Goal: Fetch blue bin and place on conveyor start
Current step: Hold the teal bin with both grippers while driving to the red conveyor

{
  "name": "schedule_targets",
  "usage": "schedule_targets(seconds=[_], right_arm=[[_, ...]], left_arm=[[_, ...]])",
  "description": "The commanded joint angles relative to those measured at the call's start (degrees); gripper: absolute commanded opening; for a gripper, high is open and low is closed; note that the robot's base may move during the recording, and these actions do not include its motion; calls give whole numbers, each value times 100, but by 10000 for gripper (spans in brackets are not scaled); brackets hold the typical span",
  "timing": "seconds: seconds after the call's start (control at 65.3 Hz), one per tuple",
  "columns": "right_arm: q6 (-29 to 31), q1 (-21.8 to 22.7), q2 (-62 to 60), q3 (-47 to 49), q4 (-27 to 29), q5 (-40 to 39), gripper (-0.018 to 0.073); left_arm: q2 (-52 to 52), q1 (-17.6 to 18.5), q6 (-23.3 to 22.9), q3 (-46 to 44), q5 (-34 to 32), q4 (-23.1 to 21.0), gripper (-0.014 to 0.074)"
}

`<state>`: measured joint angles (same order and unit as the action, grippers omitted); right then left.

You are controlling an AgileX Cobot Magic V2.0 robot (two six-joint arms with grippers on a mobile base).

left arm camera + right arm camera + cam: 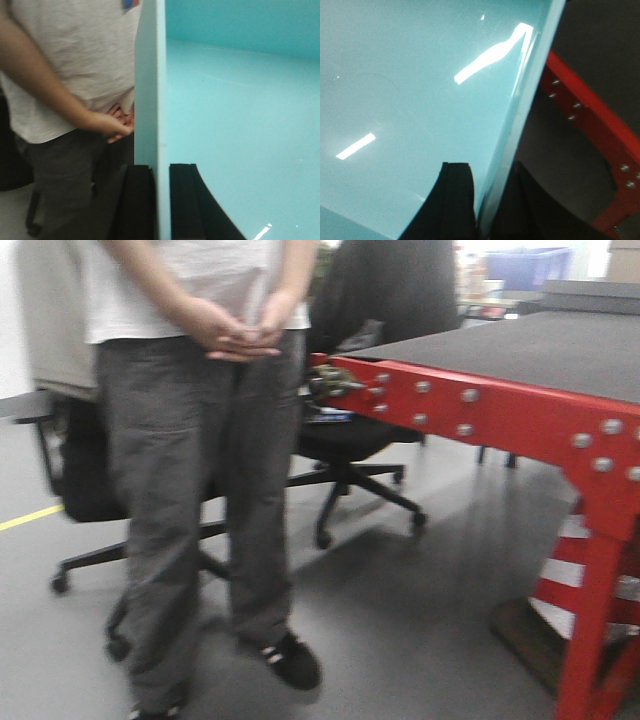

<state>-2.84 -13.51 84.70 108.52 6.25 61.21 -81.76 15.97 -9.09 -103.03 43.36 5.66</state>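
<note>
The blue bin (240, 120) fills the left wrist view, pale turquoise inside. My left gripper (160, 200) is shut on its left wall, one black finger (137, 202) outside and the other inside. The same blue bin (410, 90) fills the right wrist view, where my right gripper (487, 205) is shut on its right wall with one finger (455, 200) inside. The conveyor start (520, 345), a dark belt on a red bolted frame, stands at the right of the front view. The red frame (590, 120) also shows just right of the bin. Neither bin nor grippers show in the front view.
A person (195, 440) in a white shirt and grey trousers stands close at the left, hands clasped. The person (65, 80) is also just left of the bin. A black office chair (350, 440) stands behind, by the conveyor's end. A dark blue bin (525, 265) sits far back.
</note>
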Motion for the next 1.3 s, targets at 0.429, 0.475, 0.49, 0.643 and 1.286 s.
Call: schedule_targets(seconds=[0.429, 0.475, 0.49, 0.643, 1.286], right_arm=[[178, 29, -71, 60, -167, -87, -153], [178, 29, -71, 60, -167, -87, -153], [178, 29, -71, 60, -167, -87, -153], [178, 29, -71, 60, -167, -101, -153], [178, 29, -71, 60, -167, -117, -153]], left_arm=[[67, -10, -45, -62, -386, 126, -111], [67, -10, -45, -62, -386, 126, -111], [67, -10, -45, -62, -386, 126, -111], [67, -10, -45, -62, -386, 126, -111], [67, -10, -45, -62, -386, 126, -111]])
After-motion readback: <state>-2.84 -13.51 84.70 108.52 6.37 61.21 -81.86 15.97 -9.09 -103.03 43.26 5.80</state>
